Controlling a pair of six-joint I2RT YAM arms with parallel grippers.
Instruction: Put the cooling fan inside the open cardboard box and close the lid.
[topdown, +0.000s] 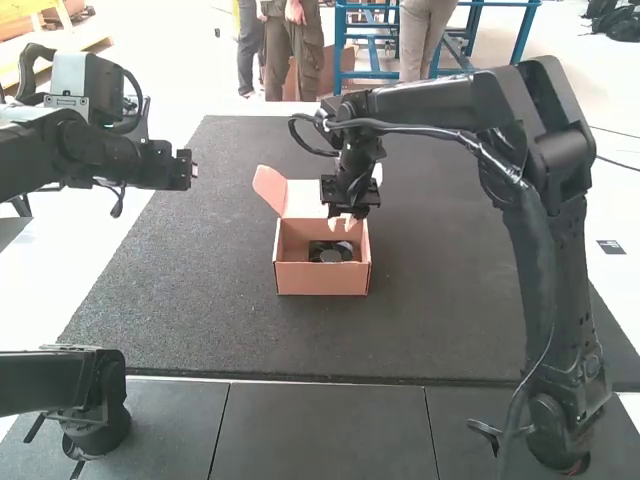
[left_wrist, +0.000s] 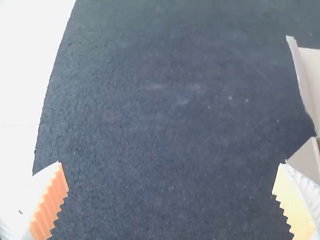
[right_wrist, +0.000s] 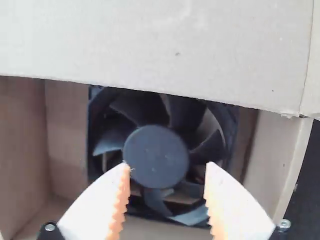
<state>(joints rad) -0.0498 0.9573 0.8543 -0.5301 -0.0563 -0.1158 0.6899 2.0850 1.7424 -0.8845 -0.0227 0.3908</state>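
Two fingers of the right gripper (right_wrist: 165, 170) stand apart, pinching nothing, just above the fan (right_wrist: 157, 155), which lies flat on the floor of the box (topdown: 322, 275). Placing looks done; closing is what remains. The lid (topdown: 272, 190) stands upright along the box's far edge. A cardboard panel crosses above the fan in the right wrist view, possibly a flap, though it is hard to tell. Next, the gripper likely needs to clear the rim, go behind the lid and push it down. The left gripper (topdown: 185, 167) hangs well off to the left, fingers spread wide over bare mat (topdown: 180, 270). Open mat surrounds the box.
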